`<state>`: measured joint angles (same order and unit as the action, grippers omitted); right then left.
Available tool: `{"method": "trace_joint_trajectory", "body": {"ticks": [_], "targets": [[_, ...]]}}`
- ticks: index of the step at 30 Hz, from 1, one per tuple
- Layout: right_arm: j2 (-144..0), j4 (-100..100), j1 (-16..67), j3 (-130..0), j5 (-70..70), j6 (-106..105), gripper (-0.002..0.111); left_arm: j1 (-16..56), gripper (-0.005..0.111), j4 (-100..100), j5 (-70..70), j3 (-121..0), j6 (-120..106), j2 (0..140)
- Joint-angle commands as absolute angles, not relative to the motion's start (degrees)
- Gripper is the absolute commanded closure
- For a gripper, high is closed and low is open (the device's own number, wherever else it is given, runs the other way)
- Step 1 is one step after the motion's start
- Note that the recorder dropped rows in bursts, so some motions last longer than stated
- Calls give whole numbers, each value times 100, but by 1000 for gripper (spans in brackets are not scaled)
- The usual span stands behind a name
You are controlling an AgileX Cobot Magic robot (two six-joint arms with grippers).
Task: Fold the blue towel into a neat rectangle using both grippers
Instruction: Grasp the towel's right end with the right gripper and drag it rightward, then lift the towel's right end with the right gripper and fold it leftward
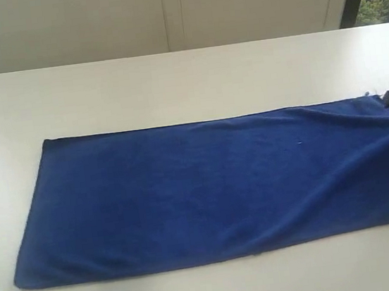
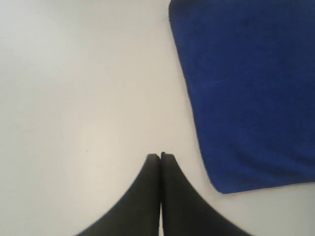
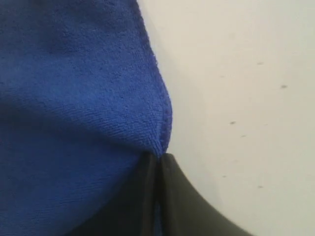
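Lying flat on the white table [image 1: 173, 84], the royal-blue microfibre towel [image 1: 207, 186] is pinched at its edge by the black right gripper [image 3: 157, 158] (jaws tight); the left gripper [image 2: 160, 156] is seen closed beside the towel.

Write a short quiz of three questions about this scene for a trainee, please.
1. True or false: the left pincer holds the towel.
2. Which pincer is shut on the towel's edge? A left pincer; B right pincer; C both.
3. Fill in: the left pincer is shut over the bare ____.
Key: 1 false; 2 B; 3 table.
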<state>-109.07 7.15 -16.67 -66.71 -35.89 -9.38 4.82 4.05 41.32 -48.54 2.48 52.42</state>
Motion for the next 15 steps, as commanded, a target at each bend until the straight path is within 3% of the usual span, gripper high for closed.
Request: {"method": "trace_joint_trajectory", "body": {"ticks": [1, 7, 15], "targets": [[-10894, 643, -2268, -6859, -3378, -873, 108, 471, 107, 384, 4160, -4836, 282, 5197], [-10894, 643, -2814, -7041, -3264, -873, 108, 471, 107, 384, 4160, -4836, 282, 5197], [-10299, 974, -2452, -7147, -3393, -877, 108, 471, 107, 384, 4160, -4836, 282, 5197]]}}
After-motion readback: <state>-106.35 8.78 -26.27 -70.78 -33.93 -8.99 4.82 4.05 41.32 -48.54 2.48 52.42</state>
